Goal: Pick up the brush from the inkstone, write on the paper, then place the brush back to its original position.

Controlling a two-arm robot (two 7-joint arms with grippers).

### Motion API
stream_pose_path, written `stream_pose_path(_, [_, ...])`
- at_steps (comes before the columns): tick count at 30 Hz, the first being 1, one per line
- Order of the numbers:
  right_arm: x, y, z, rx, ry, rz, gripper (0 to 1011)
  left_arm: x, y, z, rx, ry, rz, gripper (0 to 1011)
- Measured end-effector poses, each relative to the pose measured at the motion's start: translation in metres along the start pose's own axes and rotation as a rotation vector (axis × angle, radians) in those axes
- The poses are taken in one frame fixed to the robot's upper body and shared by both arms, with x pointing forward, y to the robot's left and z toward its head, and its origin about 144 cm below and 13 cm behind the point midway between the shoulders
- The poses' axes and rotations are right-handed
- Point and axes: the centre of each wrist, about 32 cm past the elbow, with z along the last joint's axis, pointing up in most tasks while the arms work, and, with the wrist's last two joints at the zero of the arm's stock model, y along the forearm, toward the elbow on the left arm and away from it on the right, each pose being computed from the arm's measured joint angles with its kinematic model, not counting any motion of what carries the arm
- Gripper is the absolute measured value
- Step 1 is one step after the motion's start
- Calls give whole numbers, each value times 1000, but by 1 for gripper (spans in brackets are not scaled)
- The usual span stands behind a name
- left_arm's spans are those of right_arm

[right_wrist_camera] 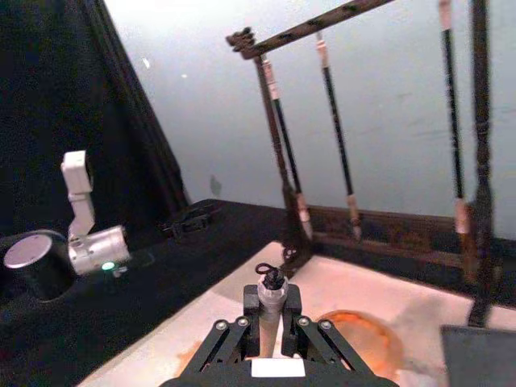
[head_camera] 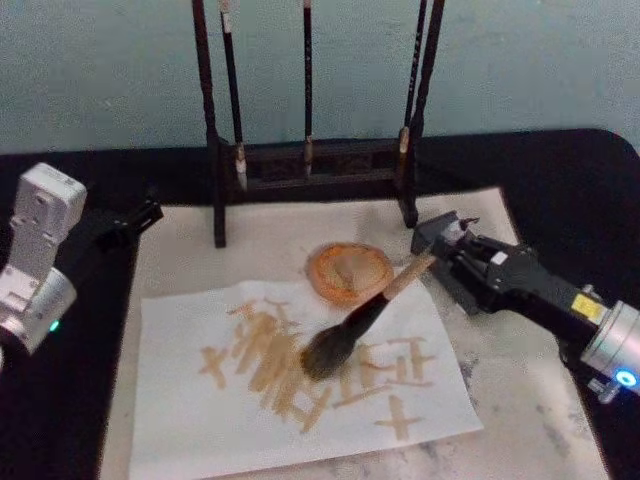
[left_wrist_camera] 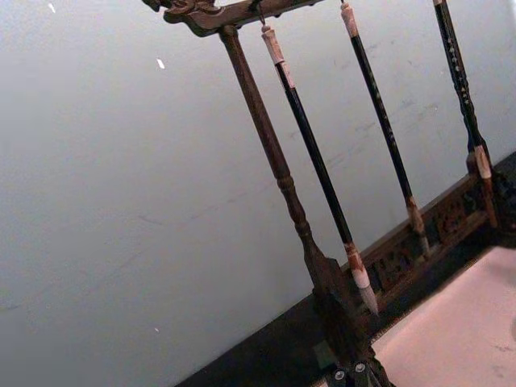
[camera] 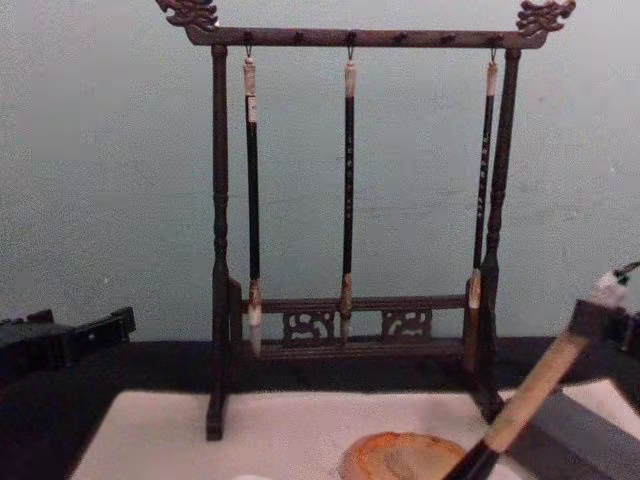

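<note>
right gripper (head_camera: 437,250) fingers clamped on the brush (head_camera: 355,322) handle, tuft touching the paper (head_camera: 190,430) among tan strokes (head_camera: 270,365), left gripper (head_camera: 135,217) parked at left

The right gripper (head_camera: 432,250) is clamped on the brush (head_camera: 350,330), its arm stretched out low behind it. Well apart, the left gripper (head_camera: 135,217) sits idle, wrist cocked upward behind.

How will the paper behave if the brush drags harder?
The paper looks thin and lies loose, unpinned, so it may slide or wrinkle under the brush held by the right claw. If its tan strokes are damp, it could tear there.
</note>
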Motion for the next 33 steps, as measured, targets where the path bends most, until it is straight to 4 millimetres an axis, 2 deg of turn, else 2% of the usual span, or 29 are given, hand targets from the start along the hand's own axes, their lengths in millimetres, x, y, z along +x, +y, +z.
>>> stream_pose_path(8, [8, -12, 4, 25, 6, -41, 170, 0, 0, 0, 0, 0, 0, 1002])
stream_pose_path(16, [10, -14, 6, 35, 32, -31, 170, 0, 0, 0, 0, 0, 0, 1002])
stream_pose_path(24, [9, -8, 19, 68, 55, 24, 170, 0, 0, 0, 0, 0, 0, 1002])
stream_pose_path(33, [20, 3, 34, 128, 103, 34, 170, 0, 0, 0, 0, 0, 0, 1002])
